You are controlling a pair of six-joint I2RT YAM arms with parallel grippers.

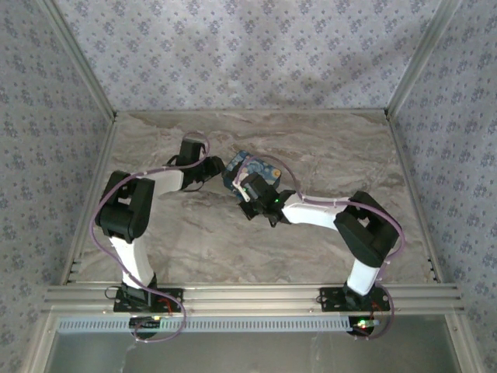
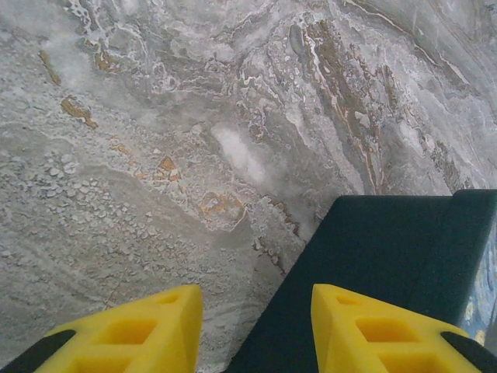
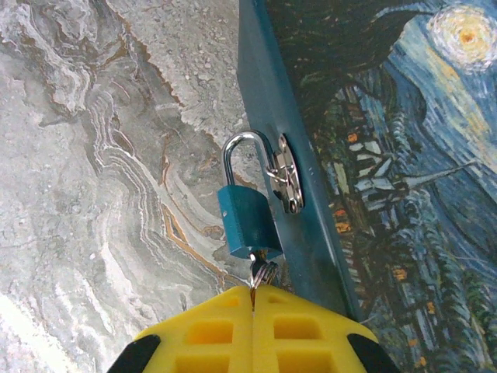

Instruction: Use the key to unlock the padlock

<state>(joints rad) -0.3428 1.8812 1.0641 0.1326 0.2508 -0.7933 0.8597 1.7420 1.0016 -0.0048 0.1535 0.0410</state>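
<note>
As its shackle is open, unlocking is judged all but done: key seated, turn and release achieved. Tabletop [image 1: 326, 148], marbled; painted box [image 3: 404, 155], lid down, contents unseen, midway between the side edges, nearer the far edge. Left gripper [image 2: 255, 301], fingers moderately apart astride the box's dark corner, gripping nothing discernible. Right gripper [image 3: 253, 294], fingers pressed together on the key. Padlock [image 3: 247, 221], blue, hung through the box's hasp [image 3: 286, 175]. Key [image 3: 262, 272], in the keyhole
</note>
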